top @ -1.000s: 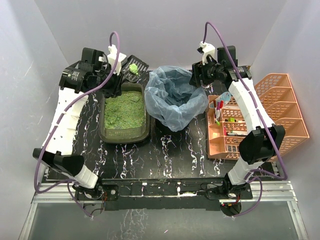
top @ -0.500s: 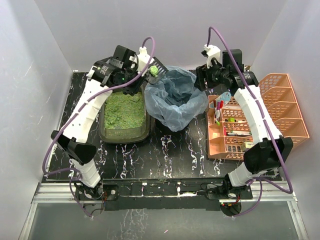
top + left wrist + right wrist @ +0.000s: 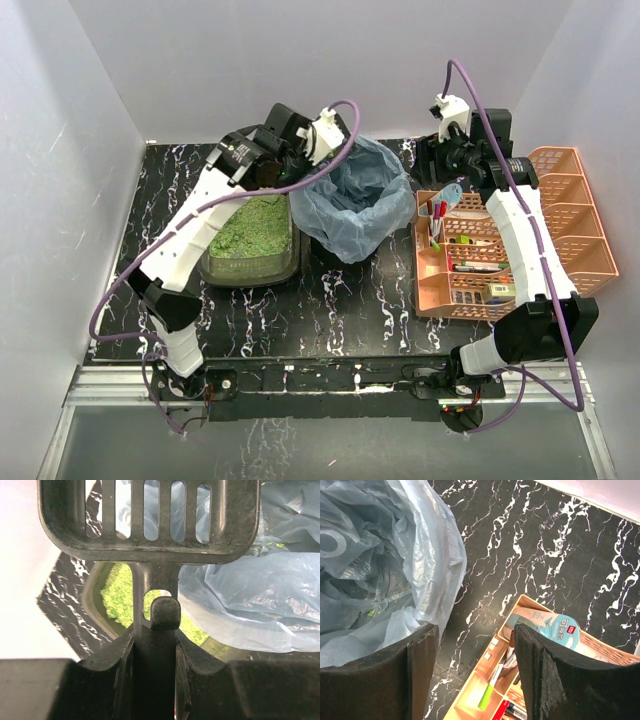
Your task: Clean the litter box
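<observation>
Since scooped clumps belong in the round bin lined with a translucent blue bag, left jaws pinch the dark slatted plastic scoop by its handle at the bag's edge. Right jaws are spread and empty. The shallow dark olive-green plastic litter box sits on the worktop, just left of the bin.

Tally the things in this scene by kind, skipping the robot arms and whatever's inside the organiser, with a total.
Dark olive-green rectangular plastic litter box: 1
Round bin lined with translucent blue bag: 1
Orange plastic slatted organiser: 1
Black slotted plastic scoop: 1
Total: 4
</observation>
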### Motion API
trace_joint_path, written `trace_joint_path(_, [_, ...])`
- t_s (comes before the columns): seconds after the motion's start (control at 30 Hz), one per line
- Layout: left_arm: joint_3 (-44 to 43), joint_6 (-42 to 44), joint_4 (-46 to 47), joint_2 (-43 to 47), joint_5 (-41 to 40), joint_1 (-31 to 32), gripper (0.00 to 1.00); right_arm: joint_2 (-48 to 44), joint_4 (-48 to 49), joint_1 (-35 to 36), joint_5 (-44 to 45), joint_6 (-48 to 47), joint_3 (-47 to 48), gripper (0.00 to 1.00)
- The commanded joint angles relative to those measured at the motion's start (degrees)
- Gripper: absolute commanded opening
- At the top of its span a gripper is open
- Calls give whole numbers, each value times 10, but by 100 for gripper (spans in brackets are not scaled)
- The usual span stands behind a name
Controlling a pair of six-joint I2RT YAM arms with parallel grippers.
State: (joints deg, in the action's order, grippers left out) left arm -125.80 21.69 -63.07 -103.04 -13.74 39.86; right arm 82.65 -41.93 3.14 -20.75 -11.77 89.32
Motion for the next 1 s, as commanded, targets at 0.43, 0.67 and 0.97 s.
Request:
trace_joint_path(0.43, [106, 176, 165, 45, -284, 101, 0, -30, 39, -20, -19, 10, -7, 67])
trace_joint_path(0.67, [264, 368, 393, 114, -375, 135, 0, -29, 39, -22, -25, 12, -6, 67])
trace_joint_path(0.97, [388, 519, 605, 157, -388, 148, 0, -27, 41, -23, -30, 14, -6, 67])
